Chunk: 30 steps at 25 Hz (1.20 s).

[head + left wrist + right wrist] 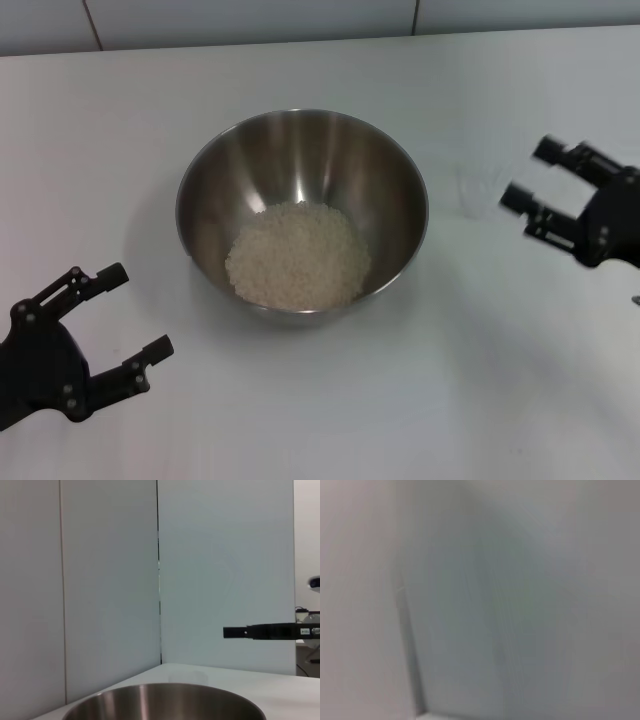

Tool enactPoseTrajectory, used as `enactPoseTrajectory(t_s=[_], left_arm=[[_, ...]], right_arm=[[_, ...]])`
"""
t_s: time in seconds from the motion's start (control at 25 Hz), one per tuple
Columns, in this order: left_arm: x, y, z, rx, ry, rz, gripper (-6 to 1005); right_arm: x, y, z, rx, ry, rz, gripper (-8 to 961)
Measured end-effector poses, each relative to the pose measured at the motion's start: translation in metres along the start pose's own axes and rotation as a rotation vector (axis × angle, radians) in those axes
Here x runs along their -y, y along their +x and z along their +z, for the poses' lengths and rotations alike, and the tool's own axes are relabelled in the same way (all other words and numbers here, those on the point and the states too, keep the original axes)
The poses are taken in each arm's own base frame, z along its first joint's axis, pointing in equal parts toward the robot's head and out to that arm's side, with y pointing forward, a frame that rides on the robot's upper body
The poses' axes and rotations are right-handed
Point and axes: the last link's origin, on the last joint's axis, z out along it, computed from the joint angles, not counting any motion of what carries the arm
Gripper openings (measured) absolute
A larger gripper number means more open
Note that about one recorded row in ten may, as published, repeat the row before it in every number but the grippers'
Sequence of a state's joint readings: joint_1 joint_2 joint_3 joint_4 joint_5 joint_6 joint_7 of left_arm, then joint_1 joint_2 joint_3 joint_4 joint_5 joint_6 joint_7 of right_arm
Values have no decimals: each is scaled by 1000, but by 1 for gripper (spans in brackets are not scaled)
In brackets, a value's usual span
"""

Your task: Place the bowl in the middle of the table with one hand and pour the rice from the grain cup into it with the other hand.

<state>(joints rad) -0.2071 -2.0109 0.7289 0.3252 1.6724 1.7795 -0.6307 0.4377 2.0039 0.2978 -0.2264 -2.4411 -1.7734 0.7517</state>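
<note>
Two black grippers flank the bowl [302, 212] in the head view, and neither has hold of anything. The bowl stands upright near the middle of the white worktop [420, 400], and the rice [298, 255] lies as a pale heap on its bottom, reaching a little up the wall nearest the robot. The left gripper [137, 313] sits to the left of the bowl and nearer the robot, apart from the rim, its two fingers spread wide with only bare worktop between them. The right gripper [531, 175] is to the right of the bowl, well clear of it, its fingers likewise parted and empty. The grain cup [478, 188] stands upright on the worktop between the bowl and the right gripper, just beside that gripper's fingertips but not between them; it is faint against the white surface, and its contents cannot be made out. In the left wrist view, the bowl's steel rim [165, 702] fills the lower edge, with the pale wall panels [100, 580] rising behind the worktop [280, 690]. A faint clear shape past the bowl's far rim is probably the grain cup [187, 678]. Above the worktop beyond the bowl, the right gripper [227, 632] shows side-on as a dark horizontal bar. The right wrist view shows only a blurred pale grey surface, and nothing of the task can be told from it.
</note>
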Motion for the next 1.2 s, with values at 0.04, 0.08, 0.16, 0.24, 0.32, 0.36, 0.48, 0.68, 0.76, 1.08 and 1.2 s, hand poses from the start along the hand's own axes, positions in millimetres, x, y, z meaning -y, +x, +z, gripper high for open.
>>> enactPoseTrajectory(t_s=[0.04,0.08,0.16,0.24,0.32,0.36,0.48,0.68,0.76,1.08,1.2], left_arm=[[1,0,1,1,-1,1,868],[2,0,2,2,-1,0,868],[5,2,3,4,-4,-7,868],[9,3,3,9,-7,-15,868],[14,6,3,15,-12,-18,868],[16,7,3,17,-16,-19,868],[21,10,5,23,-29,-20,868],[25,12,7,36,-50,-18,868],[25,12,7,41,-58,-21,868],[25,13,9,51,-74,-29,868],[26,13,9,51,-73,-30,868]], right_arm=[[1,-2,2,-26,-43,4,766],[0,-3,4,-47,-79,8,766],[0,-6,8,-77,-140,2,766],[0,-9,12,-99,-183,-11,765],[2,-11,16,-120,-217,-18,765],[2,-12,17,-133,-232,-19,765],[5,-15,22,-167,-269,-20,765],[6,-19,29,-183,-303,-31,766],[6,-18,30,-196,-319,-35,766],[7,-17,29,-227,-325,-50,766],[7,-16,28,-236,-327,-53,766]])
